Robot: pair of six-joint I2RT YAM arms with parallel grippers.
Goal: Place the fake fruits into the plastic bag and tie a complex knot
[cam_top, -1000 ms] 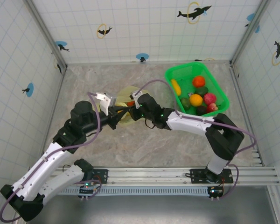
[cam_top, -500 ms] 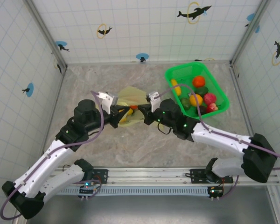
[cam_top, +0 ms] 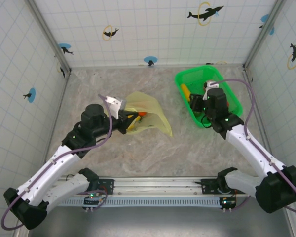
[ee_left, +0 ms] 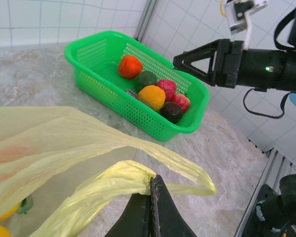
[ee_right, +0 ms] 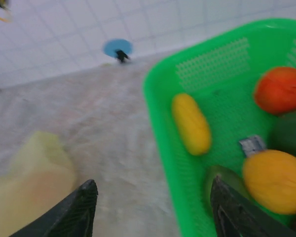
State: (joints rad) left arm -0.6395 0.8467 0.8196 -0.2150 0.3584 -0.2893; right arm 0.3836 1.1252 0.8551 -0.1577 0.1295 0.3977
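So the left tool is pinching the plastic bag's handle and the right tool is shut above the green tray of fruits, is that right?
Not quite. The right tool is open, not shut: the right wrist view shows its two fingers spread wide above the green tray. The left tool is pinching the plastic bag by its handle, as you said.

Blurry here, but the right gripper [ee_right: 153, 181] hangs with jaws spread wide, straddling the green tray's [ee_right: 163, 128] near wall. In the tray lie a long yellow fruit [ee_right: 190, 123], a red-orange fruit [ee_right: 281, 90] and an orange fruit [ee_right: 276, 180]. The plastic bag [ee_right: 34, 182] lies pale yellow at lower left.
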